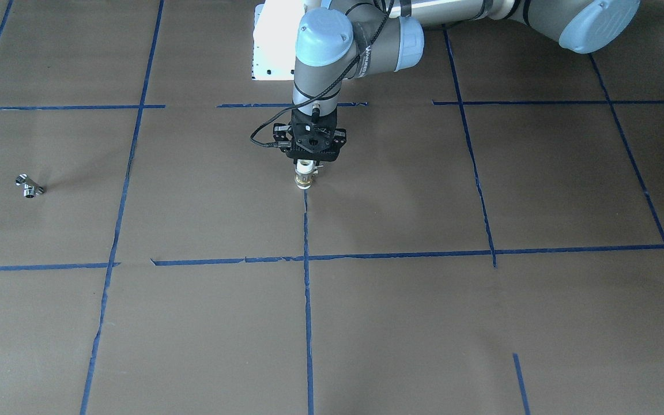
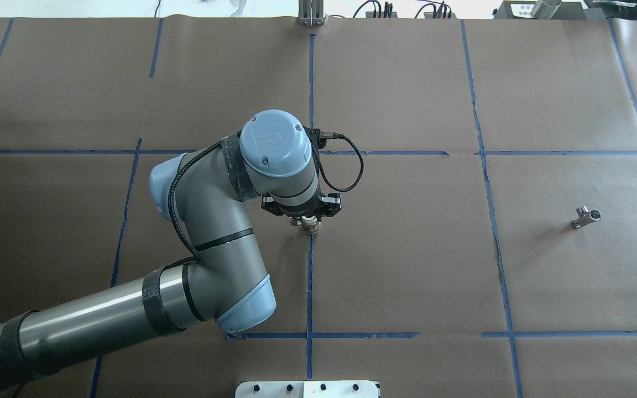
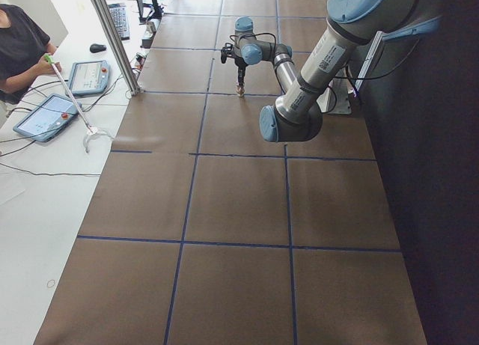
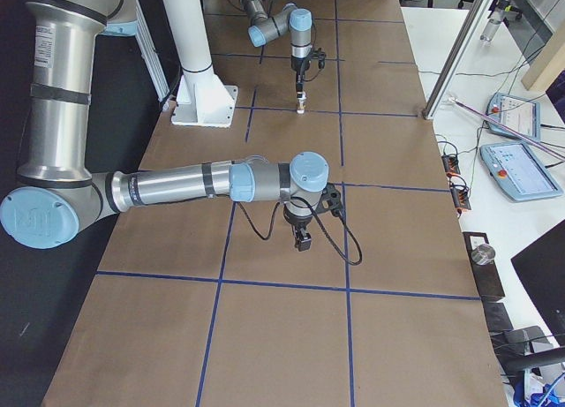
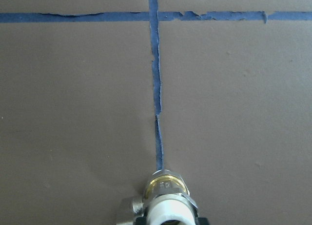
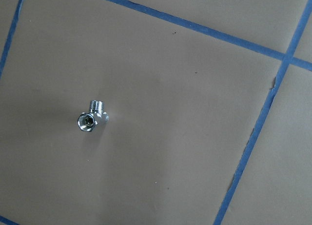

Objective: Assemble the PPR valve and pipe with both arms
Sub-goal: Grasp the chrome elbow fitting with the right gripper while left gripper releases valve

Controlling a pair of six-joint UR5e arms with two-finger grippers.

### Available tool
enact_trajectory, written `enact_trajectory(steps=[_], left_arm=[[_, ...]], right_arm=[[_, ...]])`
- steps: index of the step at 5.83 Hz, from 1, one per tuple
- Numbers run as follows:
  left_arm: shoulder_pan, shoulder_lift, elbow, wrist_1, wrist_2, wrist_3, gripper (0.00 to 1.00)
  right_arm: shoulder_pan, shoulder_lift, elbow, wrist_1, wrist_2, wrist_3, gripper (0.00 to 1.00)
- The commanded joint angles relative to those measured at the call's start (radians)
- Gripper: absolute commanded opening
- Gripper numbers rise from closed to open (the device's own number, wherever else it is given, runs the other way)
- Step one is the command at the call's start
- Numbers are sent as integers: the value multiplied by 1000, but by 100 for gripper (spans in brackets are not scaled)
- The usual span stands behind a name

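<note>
Valve [image 5: 165, 199] in left claw [image 1: 307, 166], seemingly vertical

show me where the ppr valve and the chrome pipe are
PPR valve [image 1: 303, 181], exterior front-facing view, on its brass lower band.
pipe [image 6: 87, 121], right wrist view, on the open round end facing the camera.
</note>
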Motion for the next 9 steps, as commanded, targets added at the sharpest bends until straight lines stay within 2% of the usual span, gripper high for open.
enact_trajectory(steps=[1, 2, 3, 4, 5, 7, 9], left_arm=[[1, 0, -14, -8, 0, 0, 81], [-5, 5, -46, -25, 0, -17, 84], [-10, 42, -123, -26, -2, -87, 85], [-19, 97, -206, -28, -2, -89, 85], [-30, 111, -233, -28, -2, -91, 85], [-37, 111, -235, -29, -2, -95, 86], [-36, 111, -239, -29, -2, -104, 87]], right_arm=[[-77, 11, 12, 47, 4, 139, 100], [-185, 6, 9, 270, -11, 438, 100], [-327, -3, 4, 494, -148, 713, 100], [-415, -3, -6, 538, -236, 819, 99], [-450, -3, -17, 540, -277, 824, 99], [-468, 5, -95, 541, -292, 826, 99], [-499, 15, -134, 546, -291, 824, 99]])
